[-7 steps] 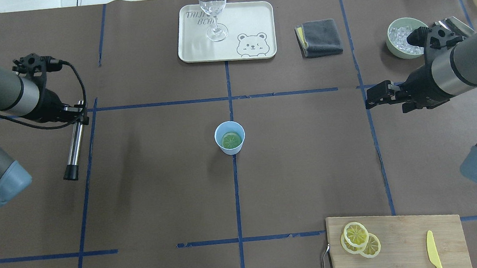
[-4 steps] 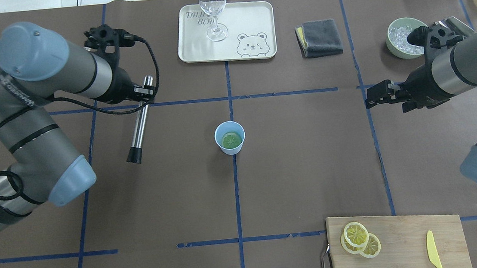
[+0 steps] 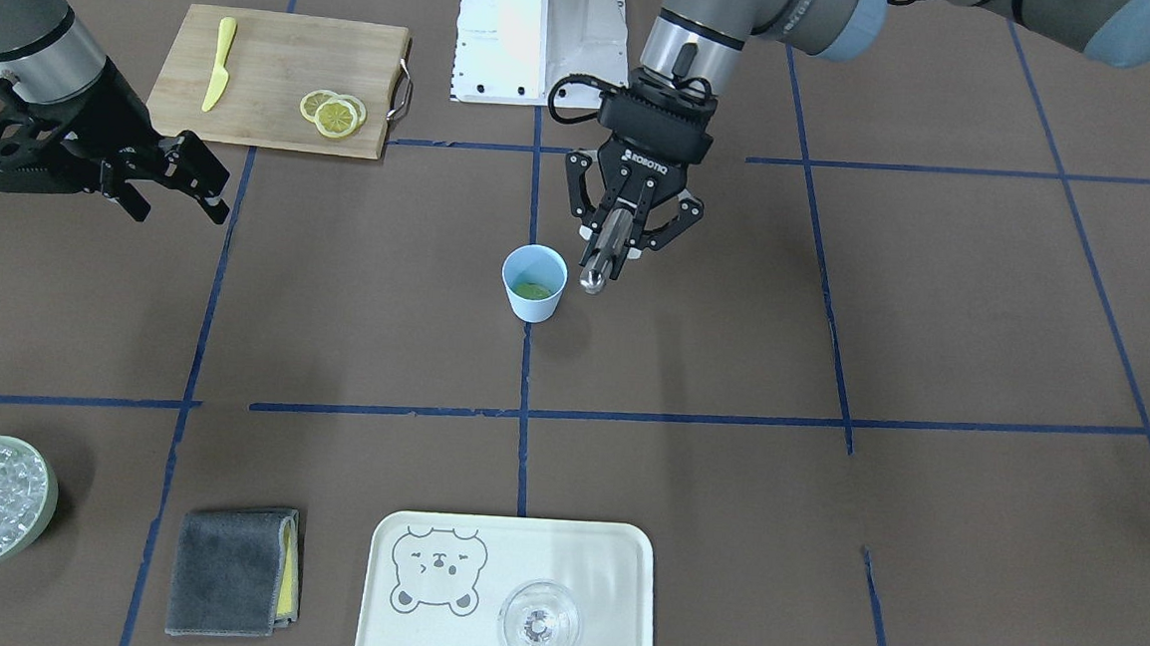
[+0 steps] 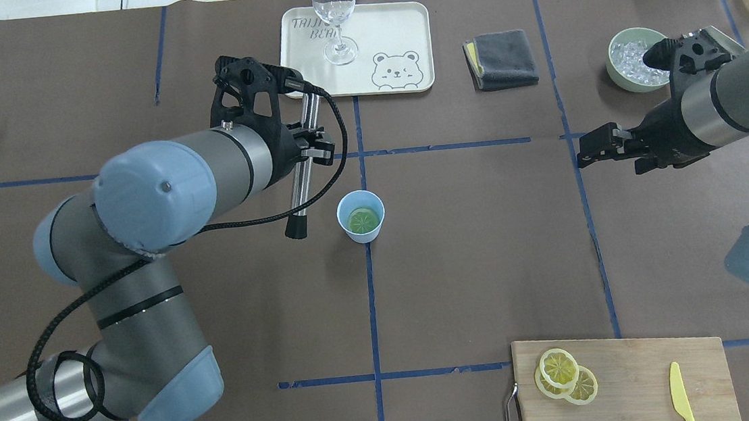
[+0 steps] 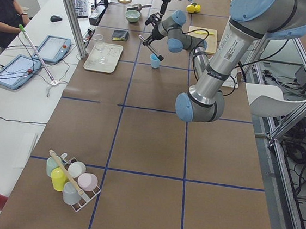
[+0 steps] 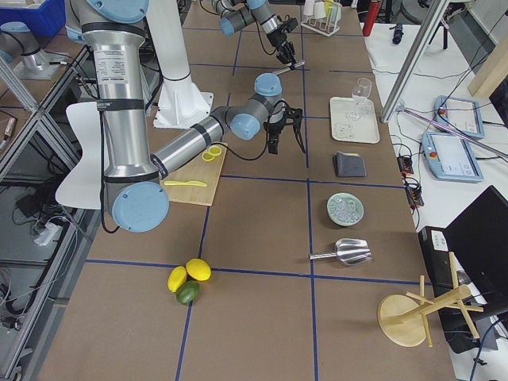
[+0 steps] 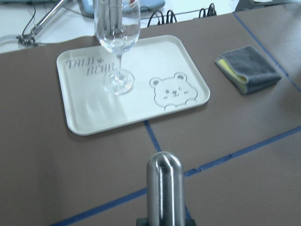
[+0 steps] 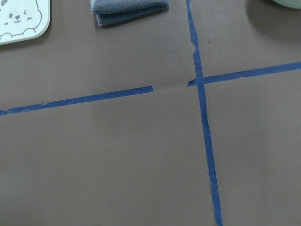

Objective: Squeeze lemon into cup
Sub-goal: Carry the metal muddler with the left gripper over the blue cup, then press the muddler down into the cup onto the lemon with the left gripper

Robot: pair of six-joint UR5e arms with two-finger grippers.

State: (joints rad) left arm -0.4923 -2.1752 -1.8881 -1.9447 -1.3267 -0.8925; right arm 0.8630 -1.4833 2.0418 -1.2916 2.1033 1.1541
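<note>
The light-blue cup (image 4: 361, 216) stands at the table's centre, and also shows in the front-facing view (image 3: 534, 283). A lemon slice (image 4: 362, 221) lies at its bottom and looks greenish. My left gripper (image 4: 309, 150) is shut on a steel muddler (image 4: 301, 183) with a black tip. The muddler is tilted, its tip just left of the cup, outside it. In the front-facing view the left gripper (image 3: 630, 232) is beside the cup. Three more lemon slices (image 4: 559, 370) lie on the cutting board. My right gripper (image 4: 585, 151) is open and empty, far right of the cup.
A wooden cutting board (image 4: 638, 357) with a yellow knife (image 4: 680, 392) sits at the front right. A tray (image 4: 399, 32) with a wine glass (image 4: 334, 17) is at the back centre. A grey cloth (image 4: 502, 58) and a bowl of ice (image 4: 632, 60) are at the back right.
My left arm has swung right from the table's left side, carrying the muddler to just beside the cup. The right arm has barely moved.
</note>
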